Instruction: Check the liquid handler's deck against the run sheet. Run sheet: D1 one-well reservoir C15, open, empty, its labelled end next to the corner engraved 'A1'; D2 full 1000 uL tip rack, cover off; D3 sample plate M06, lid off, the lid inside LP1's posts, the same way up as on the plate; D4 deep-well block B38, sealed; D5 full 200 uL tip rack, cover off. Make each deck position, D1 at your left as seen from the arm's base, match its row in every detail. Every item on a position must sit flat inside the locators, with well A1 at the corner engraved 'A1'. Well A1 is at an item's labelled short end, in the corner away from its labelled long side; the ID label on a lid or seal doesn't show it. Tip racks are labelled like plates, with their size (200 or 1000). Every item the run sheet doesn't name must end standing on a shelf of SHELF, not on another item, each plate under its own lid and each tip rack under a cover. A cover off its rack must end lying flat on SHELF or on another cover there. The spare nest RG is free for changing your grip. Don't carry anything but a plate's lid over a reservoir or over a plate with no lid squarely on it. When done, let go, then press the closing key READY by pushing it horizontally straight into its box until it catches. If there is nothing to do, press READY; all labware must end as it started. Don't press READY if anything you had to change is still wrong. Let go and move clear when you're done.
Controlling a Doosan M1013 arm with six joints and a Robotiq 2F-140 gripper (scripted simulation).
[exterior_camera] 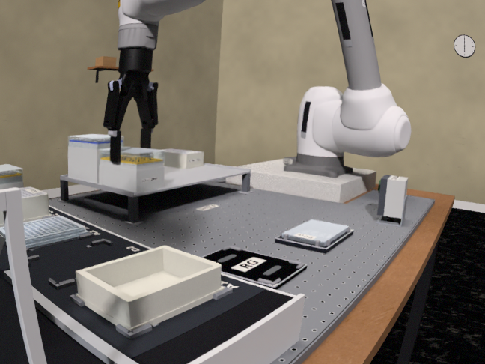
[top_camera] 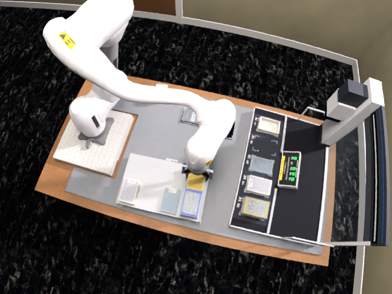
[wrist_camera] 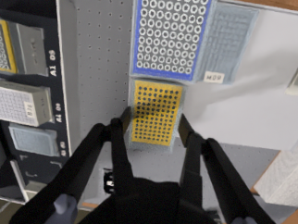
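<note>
My gripper stands over the right end of the shelf. It is shut on a clear cover that lies on top of the yellow tip rack there. A finger grips each long side of the cover, as the wrist view shows. A taller blue tip rack stands right behind the yellow rack, covered. On the deck, D1 holds the open white reservoir and D2 is bare. D3 holds a clear plate, D4 a white block and D5 a yellow tip rack.
The shelf also carries a lidded plate labelled M09 and a white block. A lid lies inside a posted nest on the table. The black RG nest is beside it. A small white box stands at the table's edge.
</note>
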